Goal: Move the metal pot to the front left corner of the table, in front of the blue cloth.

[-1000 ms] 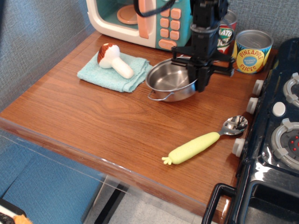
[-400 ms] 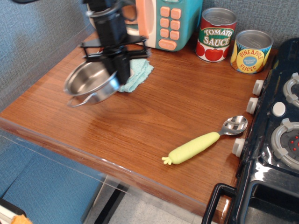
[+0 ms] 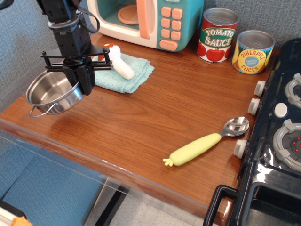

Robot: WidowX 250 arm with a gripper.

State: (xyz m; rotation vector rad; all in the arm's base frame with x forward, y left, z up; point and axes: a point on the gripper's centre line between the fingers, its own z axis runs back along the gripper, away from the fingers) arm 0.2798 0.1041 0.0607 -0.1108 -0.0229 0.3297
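Single fixed view, set above and in front of the brown wood-grain table (image 3: 155, 113), looking down at an angle toward the rear grey fabric wall (image 3: 277, 16). The black robot gripper (image 3: 81, 80) stands high in the left part of the frame, its upper arm cut off by the top edge. Behind and to its right sits the teal toy microwave (image 3: 155, 21), partly cropped; far to its right the black toy stove (image 3: 277, 141) runs off the frame. Distance is moderate: the table's near edge and the floor below show.
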